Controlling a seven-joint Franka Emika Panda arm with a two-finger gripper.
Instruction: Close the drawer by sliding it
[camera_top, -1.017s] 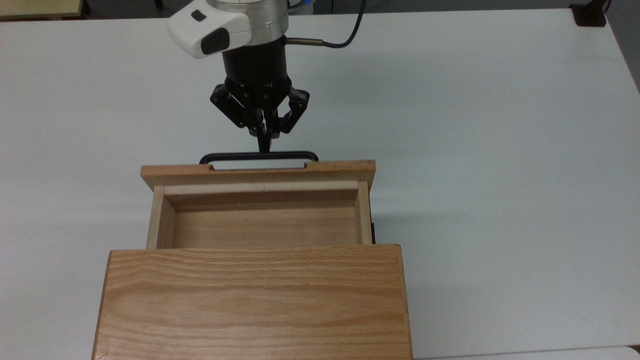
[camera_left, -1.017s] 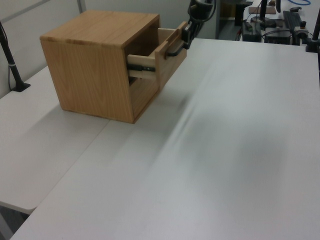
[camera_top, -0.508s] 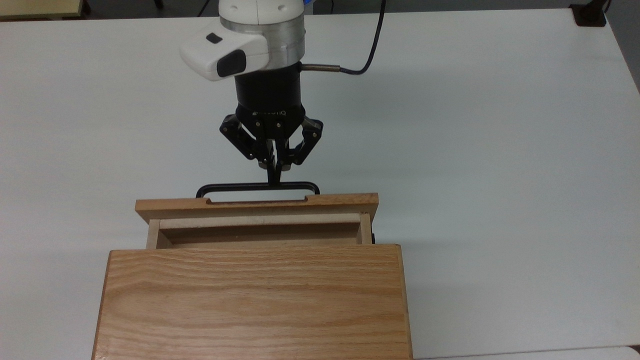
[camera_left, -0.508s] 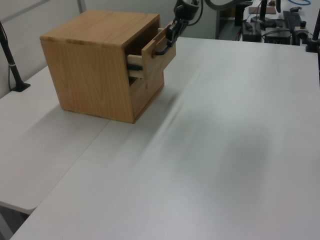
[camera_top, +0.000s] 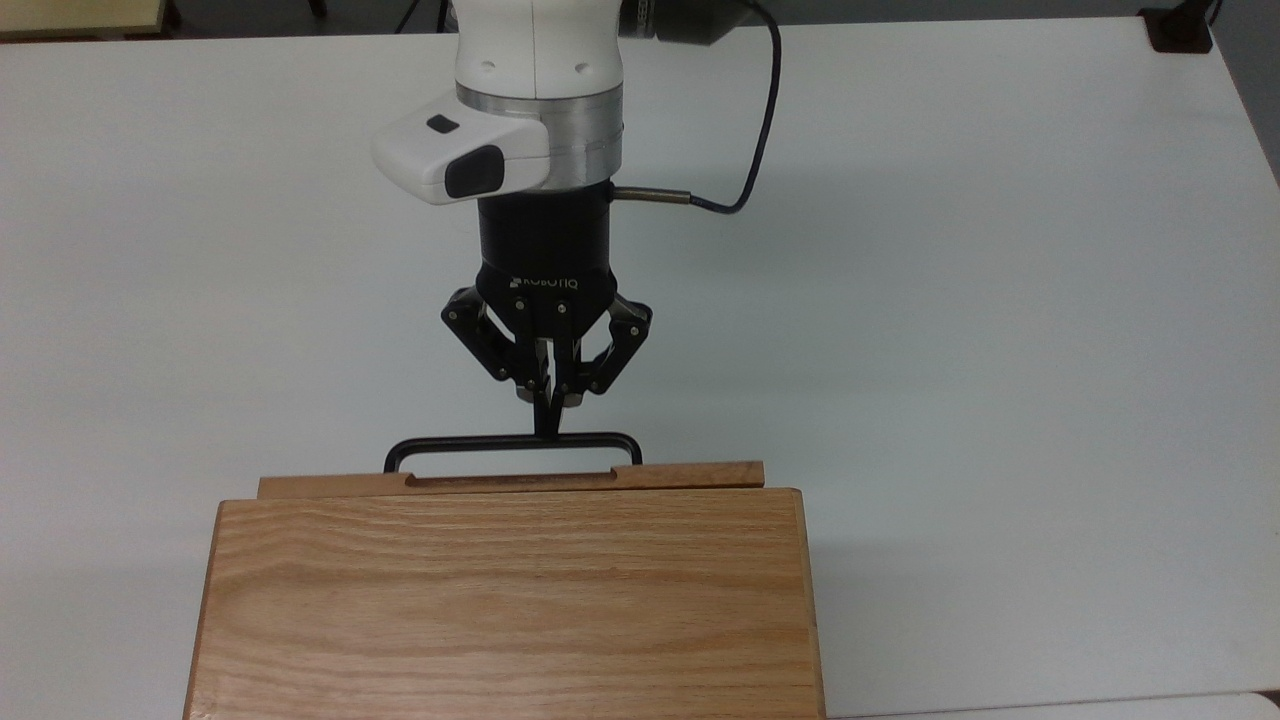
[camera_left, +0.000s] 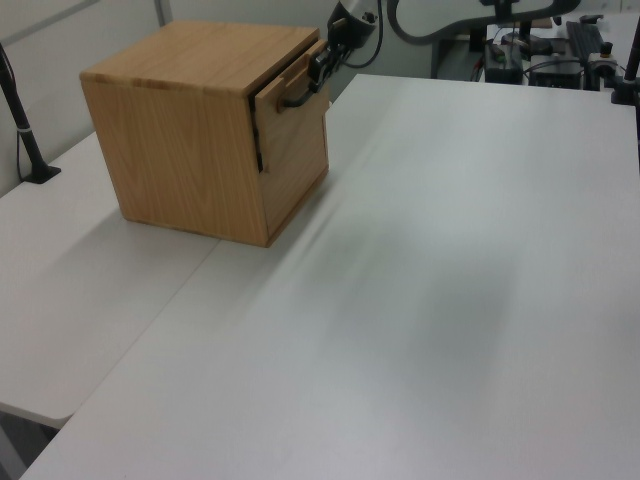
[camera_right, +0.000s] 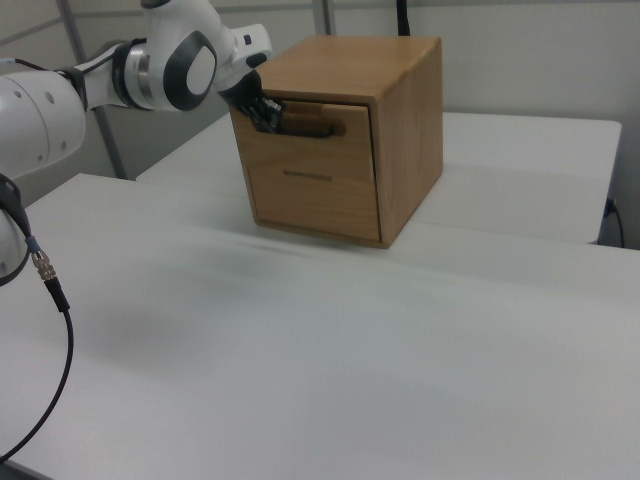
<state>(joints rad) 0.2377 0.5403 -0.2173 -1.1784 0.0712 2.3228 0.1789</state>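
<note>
Top view: the drawer (camera_top: 510, 480) is almost fully inside the cabinet (camera_top: 505, 600), with just the top edge of its front panel showing past the cabinet's flat top; the tray itself is hidden. The gripper (camera_top: 548, 400) has its 2 fingers pinched together on the middle of the black handle (camera_top: 512, 443). Left view: a narrow dark gap lies between the drawer front (camera_left: 295, 150) and the cabinet side, so I judge a short final push is left. Right view: the front panel (camera_right: 310, 170) sits nearly flush with the cabinet face. Count, left to right in the top view: 1 cabinet, 1 drawer, 1 handle, 1 gripper, all on 1 white table (camera_top: 1000, 300).
</note>
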